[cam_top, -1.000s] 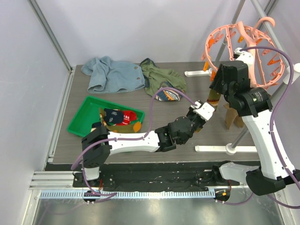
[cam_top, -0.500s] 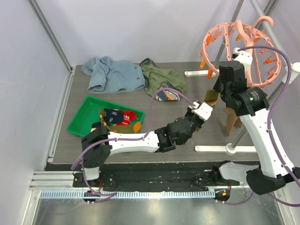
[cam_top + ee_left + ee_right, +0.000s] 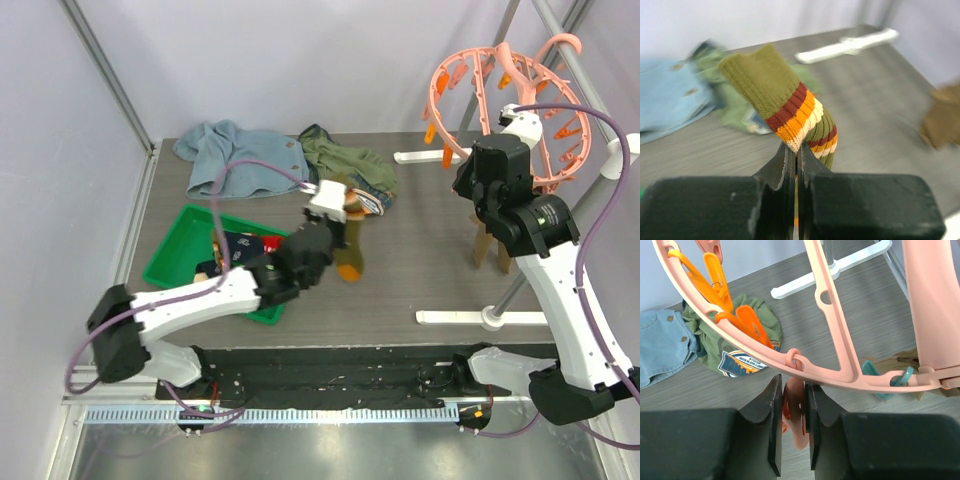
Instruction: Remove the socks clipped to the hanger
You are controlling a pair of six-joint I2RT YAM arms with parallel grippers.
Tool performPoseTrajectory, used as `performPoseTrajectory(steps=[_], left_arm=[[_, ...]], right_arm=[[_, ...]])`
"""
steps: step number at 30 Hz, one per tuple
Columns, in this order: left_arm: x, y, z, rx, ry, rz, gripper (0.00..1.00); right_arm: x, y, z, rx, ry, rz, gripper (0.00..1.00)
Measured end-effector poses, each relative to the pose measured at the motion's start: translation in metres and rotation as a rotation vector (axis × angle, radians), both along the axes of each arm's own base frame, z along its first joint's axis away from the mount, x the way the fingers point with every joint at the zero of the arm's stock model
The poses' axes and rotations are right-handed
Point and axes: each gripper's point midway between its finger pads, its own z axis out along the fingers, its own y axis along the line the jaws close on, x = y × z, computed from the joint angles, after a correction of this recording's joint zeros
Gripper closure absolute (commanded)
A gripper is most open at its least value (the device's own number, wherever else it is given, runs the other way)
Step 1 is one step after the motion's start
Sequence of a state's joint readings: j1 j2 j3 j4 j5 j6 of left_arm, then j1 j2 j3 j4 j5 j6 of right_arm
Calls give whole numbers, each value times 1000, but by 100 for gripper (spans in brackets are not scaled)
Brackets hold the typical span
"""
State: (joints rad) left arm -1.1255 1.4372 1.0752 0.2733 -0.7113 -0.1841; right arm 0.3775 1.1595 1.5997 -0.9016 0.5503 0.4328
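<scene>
Top external: we swung our left claw, pinching a striped sock, off the hanger at 2 o'clock toward 9. One sock freed; right claw squeezes a clip.

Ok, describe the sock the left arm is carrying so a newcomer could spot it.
Start at the green tray on the table's left; just right of it, the left tool is shut on a dangling sock. It is olive with red, orange and cream bands, unlike the brown sock under the pink hanger.
</scene>
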Motion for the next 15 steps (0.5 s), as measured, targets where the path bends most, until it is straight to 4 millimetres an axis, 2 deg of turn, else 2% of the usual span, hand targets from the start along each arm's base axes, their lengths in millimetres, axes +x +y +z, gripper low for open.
performPoseTrajectory(steps=[5, 8, 10, 12, 15], left_arm=[[23, 116, 17, -80, 107, 241, 100], [32, 177, 10, -86, 170, 390, 100], [34, 211, -12, -60, 234, 484, 100], [33, 236, -44, -25, 319, 561, 100], [17, 277, -110, 40, 480, 695, 100]], right_arm=[[-3, 2, 2, 19, -15, 16, 96], [-3, 4, 4, 29, -21, 25, 96], [-3, 6, 4, 32, -22, 31, 95], [-3, 6, 4, 33, -22, 34, 95], [-3, 6, 4, 33, -22, 34, 94]])
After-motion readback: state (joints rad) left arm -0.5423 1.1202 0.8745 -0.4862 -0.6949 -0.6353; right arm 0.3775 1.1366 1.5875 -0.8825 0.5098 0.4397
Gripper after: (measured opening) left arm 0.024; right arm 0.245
